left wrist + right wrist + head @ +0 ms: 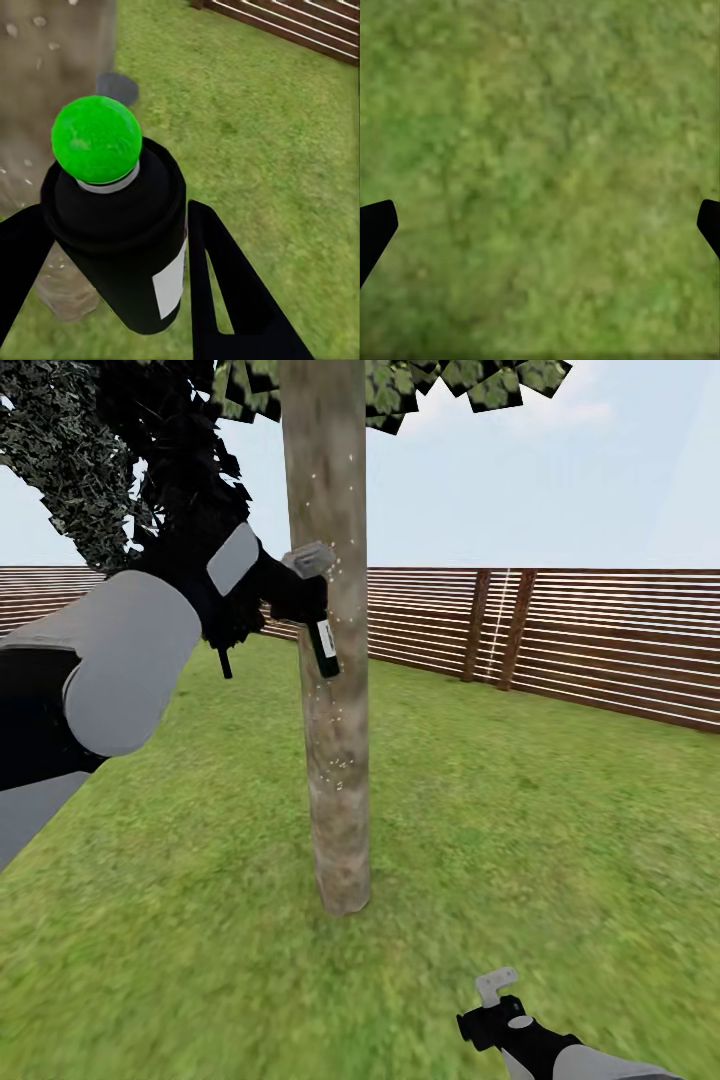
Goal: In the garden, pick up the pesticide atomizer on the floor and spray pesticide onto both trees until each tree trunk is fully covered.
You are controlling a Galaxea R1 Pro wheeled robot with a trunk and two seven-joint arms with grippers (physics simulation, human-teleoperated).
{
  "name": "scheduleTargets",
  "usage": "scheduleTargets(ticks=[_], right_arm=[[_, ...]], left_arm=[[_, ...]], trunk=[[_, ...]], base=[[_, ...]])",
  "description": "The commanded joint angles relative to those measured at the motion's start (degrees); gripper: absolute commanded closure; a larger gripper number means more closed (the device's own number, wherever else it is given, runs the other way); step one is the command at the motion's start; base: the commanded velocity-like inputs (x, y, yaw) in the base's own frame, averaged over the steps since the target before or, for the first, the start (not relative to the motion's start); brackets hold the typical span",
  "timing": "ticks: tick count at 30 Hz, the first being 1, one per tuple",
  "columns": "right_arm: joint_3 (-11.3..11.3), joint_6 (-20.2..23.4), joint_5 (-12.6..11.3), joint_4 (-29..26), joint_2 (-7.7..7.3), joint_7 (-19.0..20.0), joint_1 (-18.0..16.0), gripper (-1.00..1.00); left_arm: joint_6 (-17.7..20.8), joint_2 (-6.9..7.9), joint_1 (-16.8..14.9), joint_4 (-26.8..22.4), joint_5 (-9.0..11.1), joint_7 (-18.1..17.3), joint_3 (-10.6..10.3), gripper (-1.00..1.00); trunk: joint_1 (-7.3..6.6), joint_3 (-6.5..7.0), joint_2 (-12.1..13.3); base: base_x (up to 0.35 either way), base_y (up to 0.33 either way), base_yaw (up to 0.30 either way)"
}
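Left gripper: the left gripper (305, 595) is raised at the end of the left arm, its black fingers (225, 277) closed around the pesticide atomizer (322, 645).
Atomizer: a small black bottle with a white label, hanging down and slightly tilted below the gripper in the head view, just in front of the tree trunk (335, 690). In the left wrist view the pesticide atomizer (124, 240) sits between the two fingers, and a bright green round cap (96, 139) tops it on the camera's side.
Tree trunk: a straight grey-brown column just beyond the held bottle, rising from the lawn (500, 810) into a crown of leaves (440, 380); whether bottle and bark touch, I cannot tell.
Pesticide: fine white specks (335, 760) dot the bark beside and below the gripper; the same specks (34, 22) show on the blurred trunk in the left wrist view.
Right gripper: the right gripper (497, 1000) hangs low over the grass, well apart from the trunk, its black fingertips (375, 229) spread wide with nothing between them.
Surroundings: a wooden slat fence (560, 635) runs behind the trunk.
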Motion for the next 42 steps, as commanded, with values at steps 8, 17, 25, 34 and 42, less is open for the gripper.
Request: scheduleTargets(ticks=[8,17,25,34,42], right_arm=[[0.0,0.0,0.0,0.0,0.00,0.0,0.0,-1.00],[0.0,0.0,0.1,0.0,0.00,0.0,0.0,-1.00],[0.0,0.0,0.1,0.0,0.00,0.0,0.0,-1.00],[0.0,0.0,0.1,0.0,0.00,0.0,0.0,-1.00],[0.0,0.0,0.1,0.0,0.00,0.0,0.0,-1.00]], left_arm=[[-0.6,-0.15,0.0,5.9,-0.1,0.1,0.2,1.00],[-3.9,-0.26,4.4,9.7,-0.6,0.0,0.2,1.00],[-5.0,-0.18,8.4,9.7,-5.2,0.1,0.2,1.00],[-7.4,0.07,11.5,9.6,-5.6,0.1,0.2,1.00],[-10.0,0.20,15.2,9.7,-12.8,0.1,0.2,1.00]], trunk=[[0.00,0.00,0.0],[0.00,0.00,0.0],[0.00,0.00,0.0],[0.00,0.00,0.0],[0.00,0.00,0.0]], base=[[0.000,0.000,0.000],[0.000,0.000,0.000],[0.000,0.000,0.000],[0.000,0.000,0.000],[0.000,0.000,0.000]])
